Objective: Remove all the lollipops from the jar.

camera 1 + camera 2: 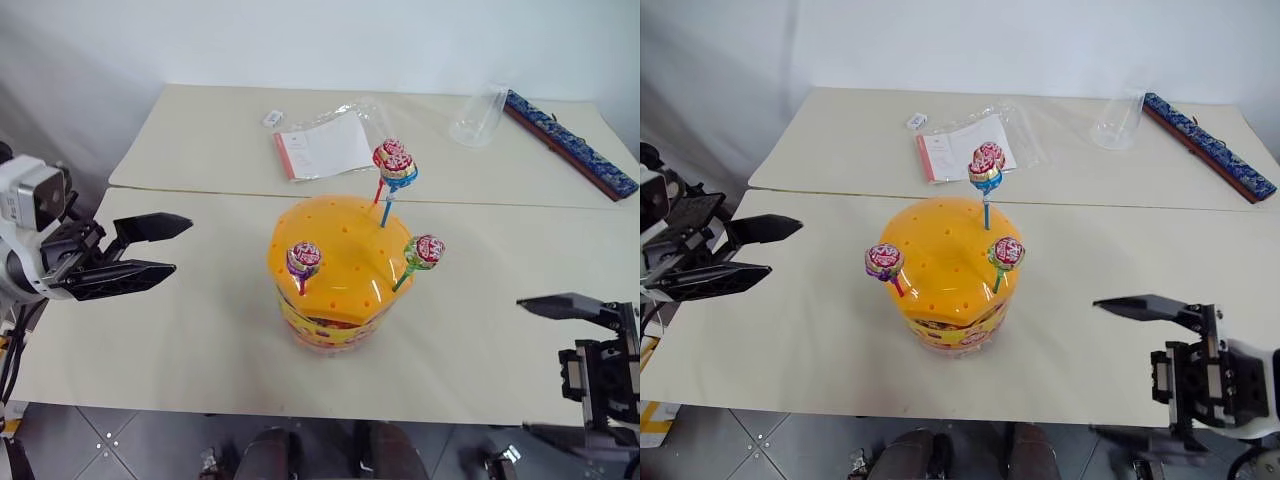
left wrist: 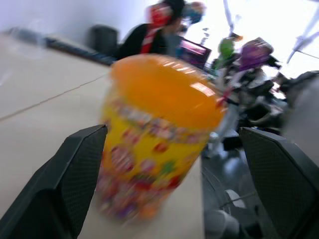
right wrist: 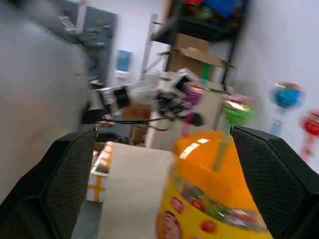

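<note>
I take the jar (image 1: 333, 275) as landmark, standing on the near table (image 1: 180, 330). Four lollipops (image 1: 395, 162) stick up from its lid. My left gripper (image 1: 155, 248) hangs left of the jar, right gripper (image 1: 560, 370) right and nearer me. Behind the jar: a bagged paper (image 1: 322, 146); behind-right, a cup (image 1: 478, 118) standing upside down and a long flat case (image 1: 570, 142).

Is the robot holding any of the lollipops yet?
No. The left gripper and the right gripper are both open and empty, on either side of the jar. All four lollipops are still stuck in its lid.
</note>
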`<action>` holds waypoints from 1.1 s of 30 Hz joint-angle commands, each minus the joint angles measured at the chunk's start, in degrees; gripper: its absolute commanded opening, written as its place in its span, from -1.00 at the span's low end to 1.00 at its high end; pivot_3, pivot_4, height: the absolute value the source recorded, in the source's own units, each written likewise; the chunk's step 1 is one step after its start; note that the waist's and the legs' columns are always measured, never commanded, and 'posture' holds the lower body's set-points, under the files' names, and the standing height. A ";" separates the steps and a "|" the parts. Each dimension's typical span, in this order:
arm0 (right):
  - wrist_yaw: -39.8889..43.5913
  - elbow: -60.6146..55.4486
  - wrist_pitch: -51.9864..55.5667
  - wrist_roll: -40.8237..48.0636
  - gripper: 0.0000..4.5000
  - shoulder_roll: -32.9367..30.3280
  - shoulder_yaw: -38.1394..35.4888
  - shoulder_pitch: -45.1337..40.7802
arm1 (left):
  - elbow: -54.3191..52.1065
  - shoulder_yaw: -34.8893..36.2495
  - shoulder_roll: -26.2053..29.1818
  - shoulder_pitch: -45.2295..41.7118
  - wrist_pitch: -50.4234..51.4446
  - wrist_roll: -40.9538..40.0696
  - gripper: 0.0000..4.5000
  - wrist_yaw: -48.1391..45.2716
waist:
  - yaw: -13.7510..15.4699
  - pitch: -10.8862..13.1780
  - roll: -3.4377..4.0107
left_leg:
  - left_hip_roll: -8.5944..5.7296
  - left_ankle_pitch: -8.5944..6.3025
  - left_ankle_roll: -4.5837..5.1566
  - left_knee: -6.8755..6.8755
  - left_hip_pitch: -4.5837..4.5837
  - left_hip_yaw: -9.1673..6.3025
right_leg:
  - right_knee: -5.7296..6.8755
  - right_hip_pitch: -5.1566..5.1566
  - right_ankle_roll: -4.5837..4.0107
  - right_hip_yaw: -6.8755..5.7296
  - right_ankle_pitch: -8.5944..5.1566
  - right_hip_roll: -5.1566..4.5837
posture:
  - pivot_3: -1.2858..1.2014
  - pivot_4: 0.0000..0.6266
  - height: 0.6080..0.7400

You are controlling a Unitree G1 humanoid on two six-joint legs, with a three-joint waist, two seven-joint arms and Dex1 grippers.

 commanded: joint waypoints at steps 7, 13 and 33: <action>2.68 2.66 -1.82 -0.14 0.98 0.62 -1.04 1.81 | -0.49 -0.43 0.46 -5.81 1.36 -2.65 1.00 -3.25 | 0.15 0.00 -0.02 | 0.01 0.02 -0.02 0.03 0.06 0.26 | 0.05 -0.05 -0.01 -0.11 -0.01 0.38 | 0.03 -0.52 1.00; -0.19 2.53 -4.56 -2.28 0.98 3.29 0.39 0.51 | -11.57 -7.00 -9.23 -10.07 -5.46 0.31 1.00 1.00 | 1.20 -0.01 -0.04 | -0.05 0.02 0.01 0.14 0.05 0.28 | 0.14 -0.05 0.00 0.01 0.00 0.32 | 0.03 -0.52 1.00; -10.89 -3.60 -6.49 -8.44 1.00 5.08 8.72 -1.35 | -13.38 -22.46 -17.17 -17.92 -10.85 10.46 0.05 4.63 | 1.36 -0.03 -0.06 | 0.02 0.04 0.02 0.25 0.06 0.37 | 0.09 -0.03 0.00 0.06 0.00 0.52 | 0.03 -0.52 1.00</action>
